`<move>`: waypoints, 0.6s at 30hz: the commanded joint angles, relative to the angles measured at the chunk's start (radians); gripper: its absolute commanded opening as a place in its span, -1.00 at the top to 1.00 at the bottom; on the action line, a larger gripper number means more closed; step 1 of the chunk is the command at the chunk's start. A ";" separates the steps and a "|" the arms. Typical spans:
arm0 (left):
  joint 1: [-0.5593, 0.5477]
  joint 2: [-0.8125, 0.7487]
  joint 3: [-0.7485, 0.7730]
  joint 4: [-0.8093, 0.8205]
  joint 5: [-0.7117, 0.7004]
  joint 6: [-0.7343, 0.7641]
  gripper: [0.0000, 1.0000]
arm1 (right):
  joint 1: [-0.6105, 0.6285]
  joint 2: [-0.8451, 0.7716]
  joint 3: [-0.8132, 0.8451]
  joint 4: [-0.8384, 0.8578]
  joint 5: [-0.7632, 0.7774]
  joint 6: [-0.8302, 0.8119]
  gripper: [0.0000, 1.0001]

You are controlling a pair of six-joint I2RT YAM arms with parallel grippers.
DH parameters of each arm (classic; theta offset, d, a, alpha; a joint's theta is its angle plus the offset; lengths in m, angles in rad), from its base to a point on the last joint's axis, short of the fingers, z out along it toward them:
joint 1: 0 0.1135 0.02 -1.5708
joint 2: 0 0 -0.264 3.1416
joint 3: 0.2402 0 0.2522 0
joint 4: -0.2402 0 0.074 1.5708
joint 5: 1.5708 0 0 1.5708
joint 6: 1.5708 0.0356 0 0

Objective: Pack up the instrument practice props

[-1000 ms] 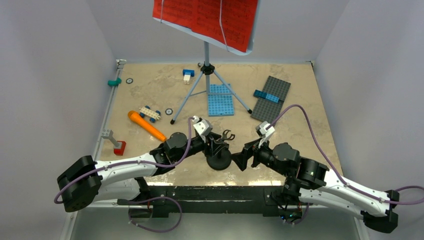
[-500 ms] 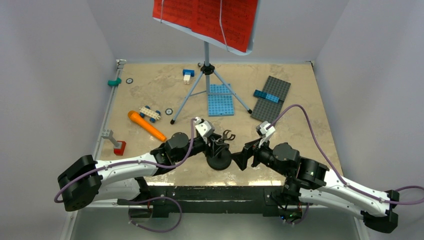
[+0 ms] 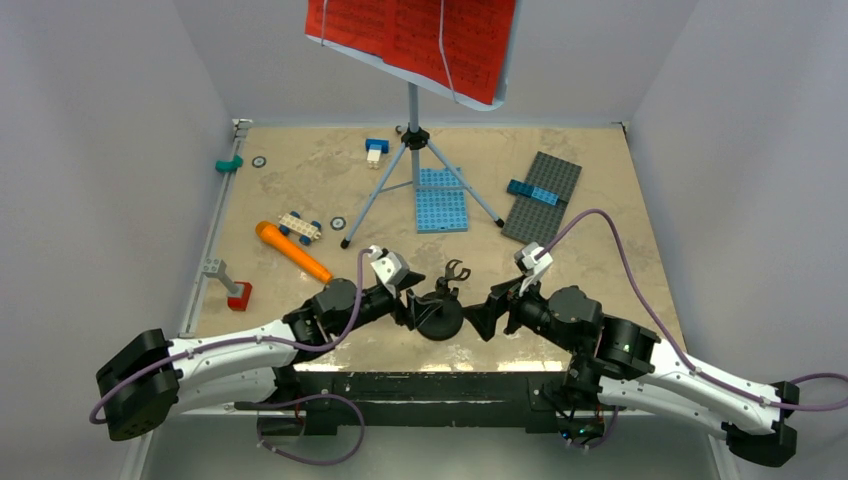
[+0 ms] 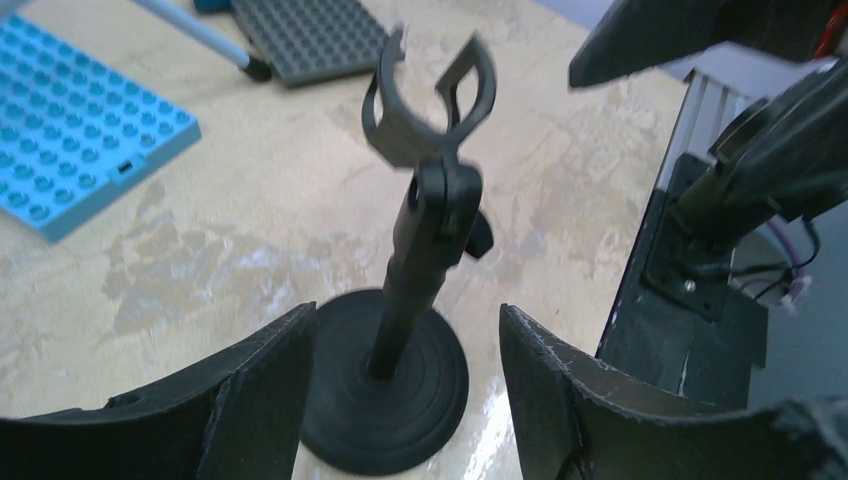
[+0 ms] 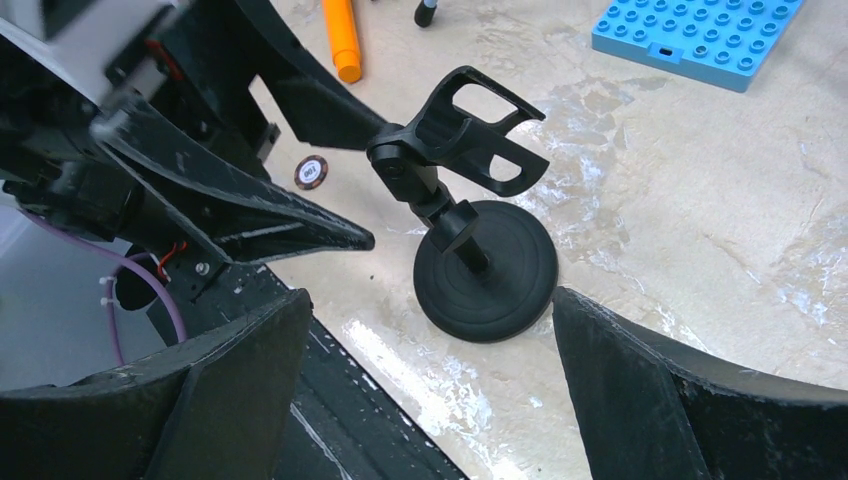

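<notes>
Mic stand [image 3: 438,318] upright btwn left gripper [image 3: 412,308] & right gripper [image 3: 478,312]; both grippers spread wide.

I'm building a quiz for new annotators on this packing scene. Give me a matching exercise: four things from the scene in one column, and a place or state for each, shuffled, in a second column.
Column one
1. orange microphone
2. black microphone stand
3. red sheet music
4. grey brick plate

Column two
A. propped on the music stand
B. upright, its clip empty
C. lying on its side beside the wheeled brick car
D. lying flat with a blue brick on top

Pairs: 1-C, 2-B, 3-A, 4-D
</notes>
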 commanded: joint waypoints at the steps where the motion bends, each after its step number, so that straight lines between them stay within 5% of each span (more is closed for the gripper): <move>1: -0.006 0.027 -0.045 0.051 0.021 -0.011 -0.39 | -0.002 -0.008 0.013 0.007 0.033 -0.010 -0.90; 11: -0.011 0.259 0.035 0.204 0.067 0.032 -0.36 | -0.003 0.002 0.037 -0.014 0.033 -0.019 -0.90; 18: -0.046 0.378 0.048 0.355 -0.004 0.069 -0.09 | -0.002 -0.020 0.045 -0.052 0.049 -0.023 -0.90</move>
